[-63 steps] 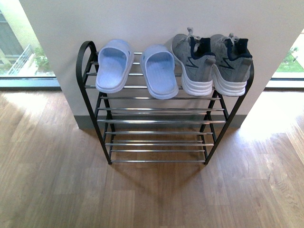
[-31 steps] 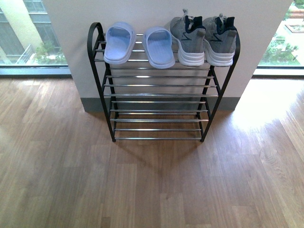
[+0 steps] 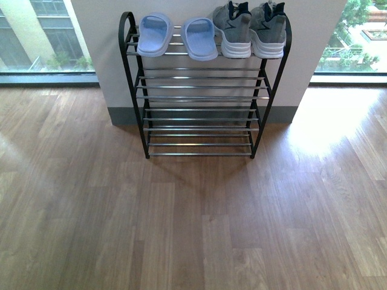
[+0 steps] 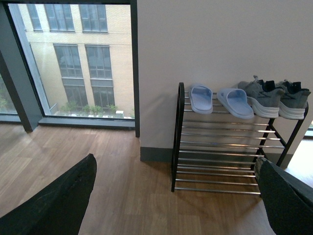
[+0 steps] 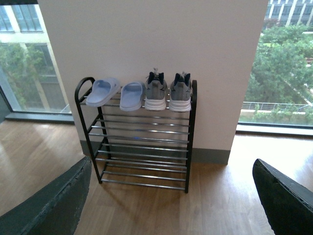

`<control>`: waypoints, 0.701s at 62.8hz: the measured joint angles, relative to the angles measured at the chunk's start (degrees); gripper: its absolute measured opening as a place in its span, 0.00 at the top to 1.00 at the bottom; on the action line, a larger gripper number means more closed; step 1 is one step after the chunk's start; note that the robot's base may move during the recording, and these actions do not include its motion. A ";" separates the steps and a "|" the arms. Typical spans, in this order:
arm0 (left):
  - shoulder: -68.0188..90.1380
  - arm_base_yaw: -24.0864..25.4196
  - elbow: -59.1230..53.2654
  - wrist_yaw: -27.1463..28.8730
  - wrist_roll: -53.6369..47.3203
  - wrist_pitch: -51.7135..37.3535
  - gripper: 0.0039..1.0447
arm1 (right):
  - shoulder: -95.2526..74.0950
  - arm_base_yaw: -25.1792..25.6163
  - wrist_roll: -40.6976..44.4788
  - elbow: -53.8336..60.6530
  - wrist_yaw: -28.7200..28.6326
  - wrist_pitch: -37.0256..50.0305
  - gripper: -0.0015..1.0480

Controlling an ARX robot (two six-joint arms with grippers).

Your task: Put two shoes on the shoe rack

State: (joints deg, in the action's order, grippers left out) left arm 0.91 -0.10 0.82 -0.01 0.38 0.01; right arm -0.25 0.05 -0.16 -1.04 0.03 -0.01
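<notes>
The shoe rack (image 3: 199,90) is shown against the white wall (image 3: 199,5) with its top tier fully occupied: two pale blue slides (image 3: 175,35) lie side by side, heels outward, and two grey sneakers (image 3: 249,27) stand just beside them, toes toward the wall. All four items are seen well ahead of both grippers and apart from them; nothing is carried. In each wrist view the rack is seen whole, across a stretch of bare wooden floor (image 3: 193,229). The left gripper (image 4: 171,205) and the right gripper (image 5: 171,205) are each shown with fingers spread wide, the dark fingers framing the picture's lower corners with only floor and rack between them. The placement is judged to be complete, and the step in hand is taken to be a clear withdrawal. It is done well if both arms are kept low and away from the rack's rounded black side frames, so that no rod is knocked and no shoe is jarred from the top tier. The sneakers' white soles are seen to overhang the front rod slightly, so contact with that edge is best avoided. The lower tiers carry nothing.
</notes>
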 joint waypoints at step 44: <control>0.00 0.00 0.00 0.00 0.00 0.00 0.09 | 0.02 0.00 0.00 0.00 -0.02 0.00 0.09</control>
State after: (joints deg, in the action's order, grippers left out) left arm 0.91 -0.10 0.82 -0.01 0.38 0.01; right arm -0.23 0.05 -0.16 -1.04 0.01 -0.01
